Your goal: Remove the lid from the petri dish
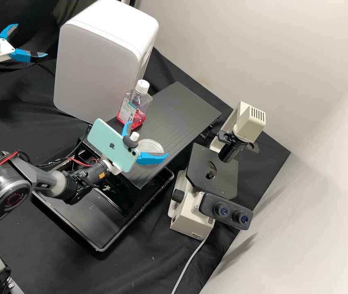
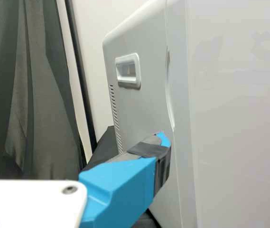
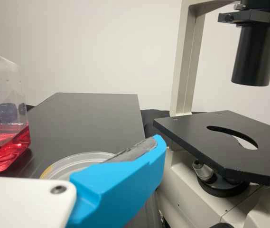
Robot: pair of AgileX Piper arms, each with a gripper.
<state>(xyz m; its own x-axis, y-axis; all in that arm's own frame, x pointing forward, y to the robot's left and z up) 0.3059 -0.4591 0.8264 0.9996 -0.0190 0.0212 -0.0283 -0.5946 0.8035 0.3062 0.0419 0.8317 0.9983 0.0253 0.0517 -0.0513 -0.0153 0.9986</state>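
Observation:
The clear petri dish (image 1: 151, 145) with its lid on lies at the near corner of a raised black platform (image 1: 186, 110). My right gripper (image 1: 148, 139) is open, with one blue finger on each side of the dish; whether they touch it I cannot tell. In the right wrist view the petri dish (image 3: 75, 164) sits just beyond one blue finger (image 3: 125, 183). My left gripper (image 1: 31, 40) hangs open and holds nothing at the far left, high beside the white box (image 1: 104, 57). Its blue fingers (image 2: 125, 185) are clear of the white box (image 2: 220, 118).
A flask of red liquid (image 1: 134, 107) stands on the platform behind the dish, close to the right gripper. A microscope (image 1: 218, 171) stands to the right, its black stage (image 3: 225, 142) near the dish. A black tray (image 1: 100, 232) lies under the platform.

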